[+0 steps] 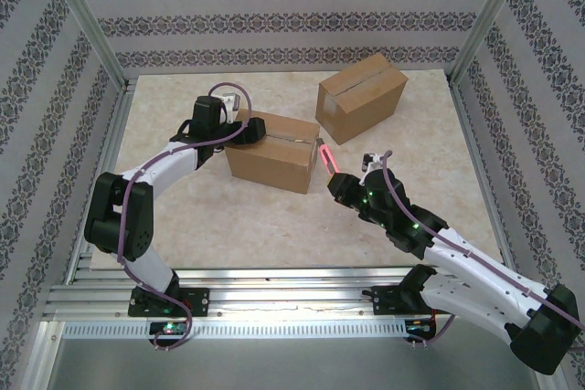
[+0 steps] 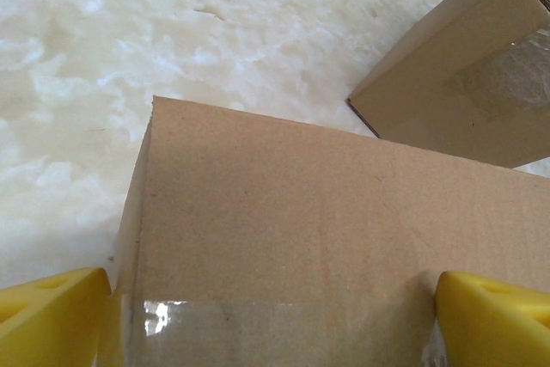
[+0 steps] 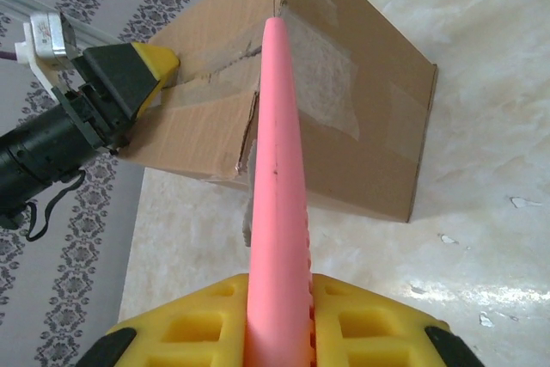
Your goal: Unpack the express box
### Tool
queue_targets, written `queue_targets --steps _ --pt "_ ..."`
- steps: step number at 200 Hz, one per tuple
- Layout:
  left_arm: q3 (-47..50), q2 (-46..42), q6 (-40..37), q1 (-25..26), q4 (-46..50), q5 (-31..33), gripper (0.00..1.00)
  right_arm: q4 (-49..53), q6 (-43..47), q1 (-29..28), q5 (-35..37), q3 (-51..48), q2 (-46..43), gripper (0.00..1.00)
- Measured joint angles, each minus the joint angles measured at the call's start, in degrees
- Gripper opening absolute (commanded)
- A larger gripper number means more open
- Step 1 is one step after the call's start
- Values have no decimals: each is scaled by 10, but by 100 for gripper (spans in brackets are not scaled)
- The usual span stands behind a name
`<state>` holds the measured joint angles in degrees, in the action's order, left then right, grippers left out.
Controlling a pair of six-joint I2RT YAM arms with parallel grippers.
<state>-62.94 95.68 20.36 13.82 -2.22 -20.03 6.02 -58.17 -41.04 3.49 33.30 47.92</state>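
The near cardboard box (image 1: 274,157) lies in the middle of the table, its top seam taped. My left gripper (image 1: 249,130) straddles the box's left end. In the left wrist view its yellow fingers (image 2: 51,320) are open around that end of the box (image 2: 284,229). My right gripper (image 1: 340,187) is shut on a pink cutter (image 1: 326,157) that points up at the box's right end. In the right wrist view the cutter (image 3: 277,152) has its tip at the torn, taped top edge of the box (image 3: 344,100). One of the left gripper's fingers (image 3: 150,66) is at the far end.
A second taped cardboard box (image 1: 361,96) stands at the back right, close to the near one; its corner (image 2: 464,75) is also in the left wrist view. The marble-patterned table (image 1: 274,226) is ringed by aluminium frame posts and patterned walls. Small scraps (image 3: 520,202) lie on the surface.
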Motion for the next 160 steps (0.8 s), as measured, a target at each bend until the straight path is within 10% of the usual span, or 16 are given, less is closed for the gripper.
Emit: queue_targets --steps 160 --pt "-4 4 0 0 0 4 96 -3 0 0 4 1 8 0"
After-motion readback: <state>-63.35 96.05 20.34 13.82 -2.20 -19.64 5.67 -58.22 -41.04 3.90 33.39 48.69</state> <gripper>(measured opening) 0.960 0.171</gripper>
